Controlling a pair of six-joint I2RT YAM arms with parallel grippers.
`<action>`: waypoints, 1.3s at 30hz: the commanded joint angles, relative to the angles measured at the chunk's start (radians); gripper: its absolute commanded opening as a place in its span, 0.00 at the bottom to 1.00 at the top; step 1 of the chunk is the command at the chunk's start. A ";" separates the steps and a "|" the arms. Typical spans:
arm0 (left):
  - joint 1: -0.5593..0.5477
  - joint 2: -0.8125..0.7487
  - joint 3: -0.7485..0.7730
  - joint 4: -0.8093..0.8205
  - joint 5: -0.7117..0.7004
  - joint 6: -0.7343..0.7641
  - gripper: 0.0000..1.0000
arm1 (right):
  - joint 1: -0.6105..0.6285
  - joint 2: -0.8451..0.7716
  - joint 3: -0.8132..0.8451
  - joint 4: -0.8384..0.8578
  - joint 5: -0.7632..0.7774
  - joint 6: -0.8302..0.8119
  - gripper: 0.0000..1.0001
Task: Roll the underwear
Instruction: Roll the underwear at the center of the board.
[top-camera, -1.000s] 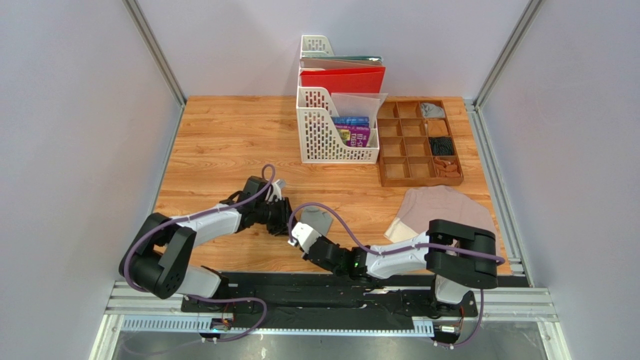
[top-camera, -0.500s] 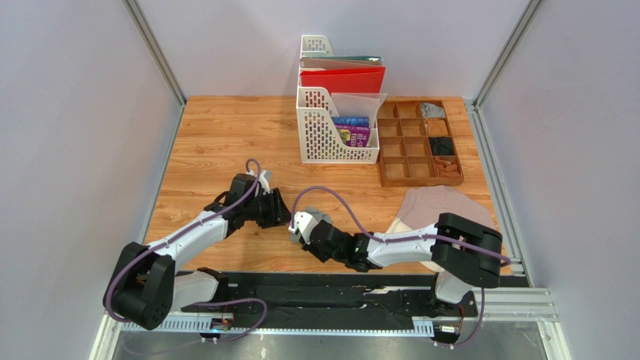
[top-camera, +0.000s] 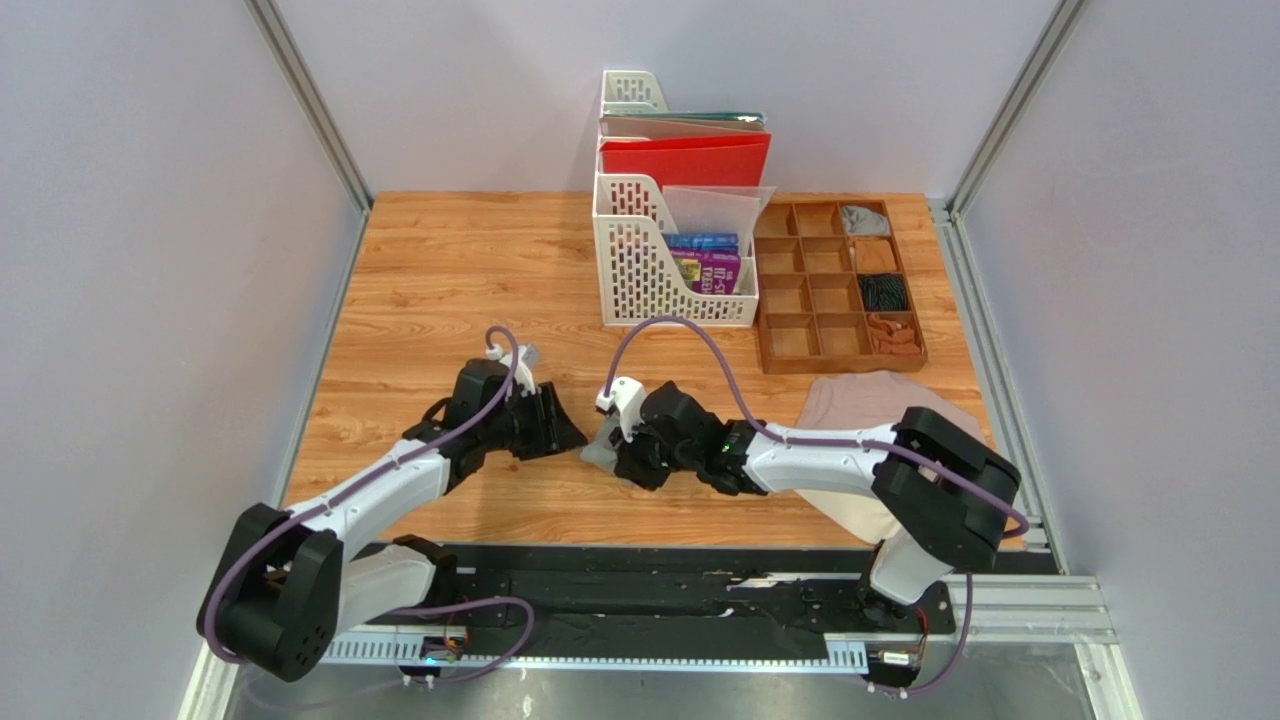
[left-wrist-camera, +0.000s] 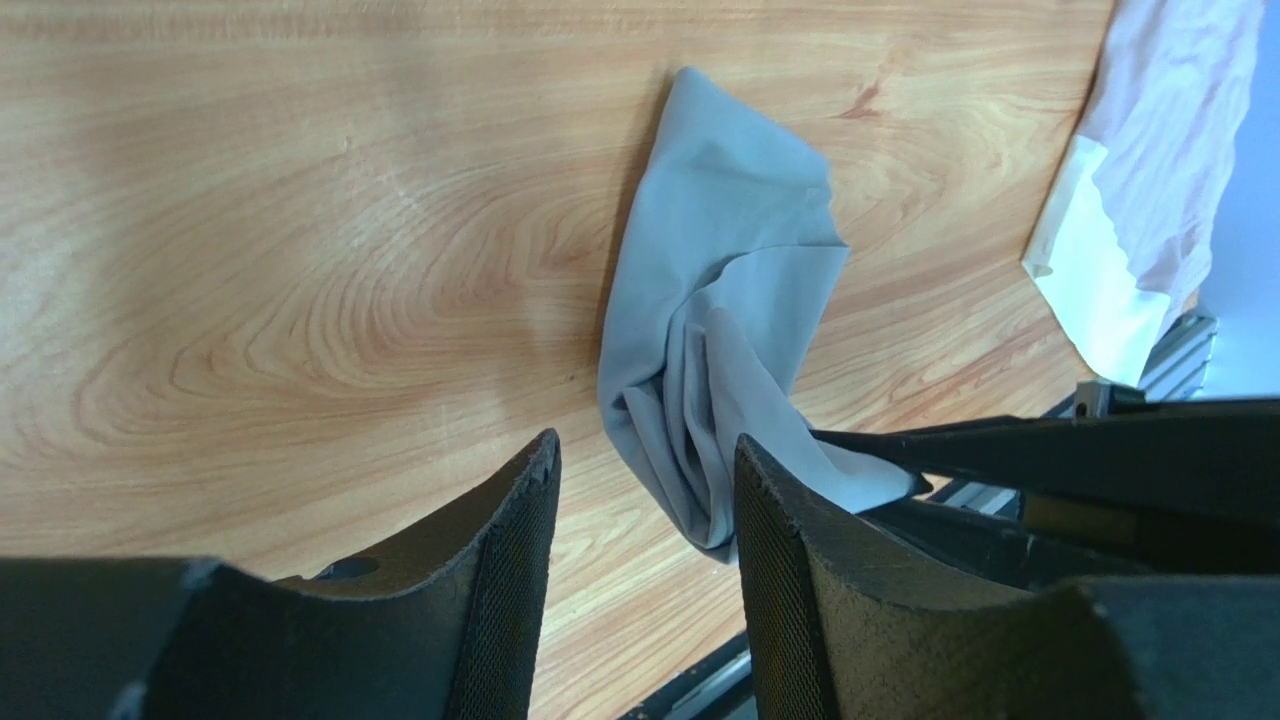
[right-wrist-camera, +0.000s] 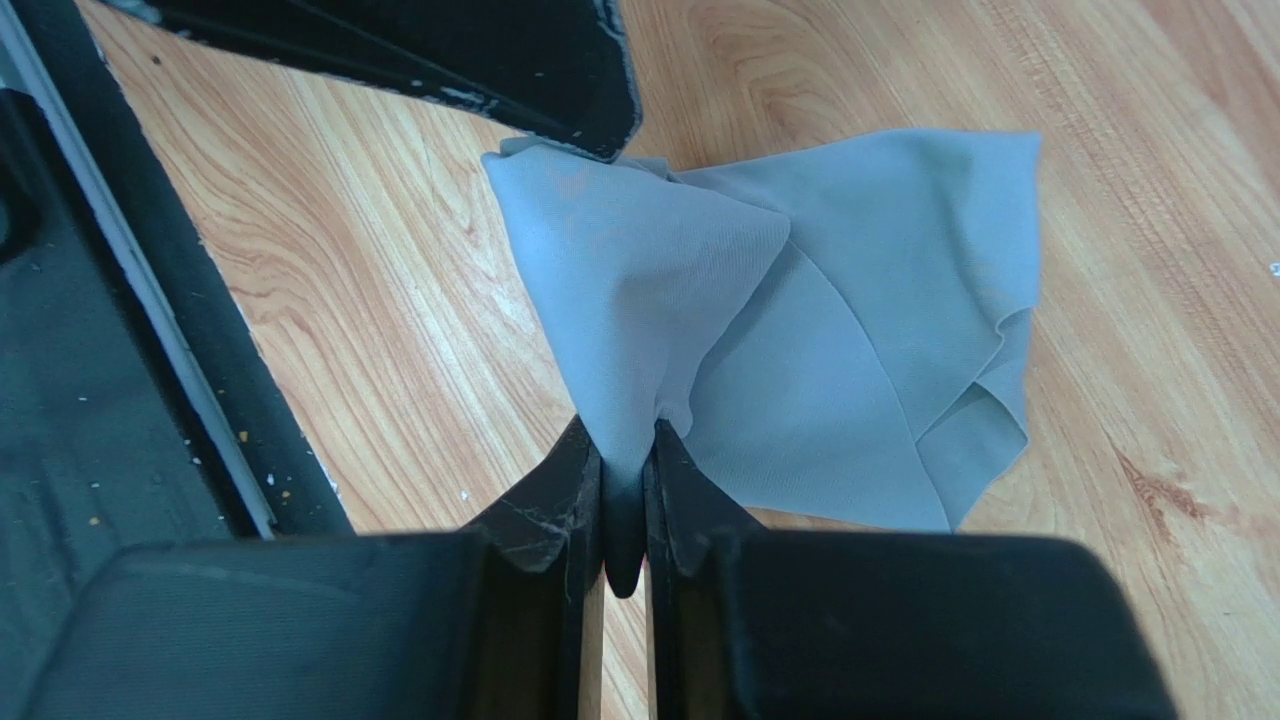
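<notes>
Well, table (top-camera: 451, 270): I saw a wood-grain top carrying everything, with both arms reaching over its near half.
File rack (top-camera: 673, 285): white, it stood at the far middle and held a red folder and some coloured packets.
Divided tray (top-camera: 842, 365): brown, it sat just right of the rack; a few compartments held small dark or grey items I could not identify.
Beige underwear (top-camera: 864, 402): it lay spread on the near right of the table, partly under the right arm; its cream edge band showed in the left wrist view (left-wrist-camera: 1104, 293).
Grey underwear (right-wrist-camera: 857, 330): it lay crumpled and part-folded on the wood at the near middle, between the two grippers and apart from the beige one.
Left gripper (left-wrist-camera: 643, 480): its jaws stood apart with nothing gripped; it was just beside the grey underwear, and I could not tell whether one fingertip touched the cloth's edge.
Right gripper (right-wrist-camera: 621, 450): its fingers were pressed almost together on a pinched fold of the grey underwear, drawing the cloth into a peak.
</notes>
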 joint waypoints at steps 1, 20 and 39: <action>0.004 -0.062 -0.013 0.066 -0.018 0.051 0.52 | -0.054 0.003 0.054 -0.011 -0.127 0.052 0.10; 0.005 -0.015 -0.068 0.279 0.091 0.206 0.51 | -0.217 0.135 0.093 -0.034 -0.255 0.181 0.08; -0.074 0.048 -0.073 0.411 0.128 0.307 0.54 | -0.293 0.209 0.148 -0.053 -0.373 0.259 0.08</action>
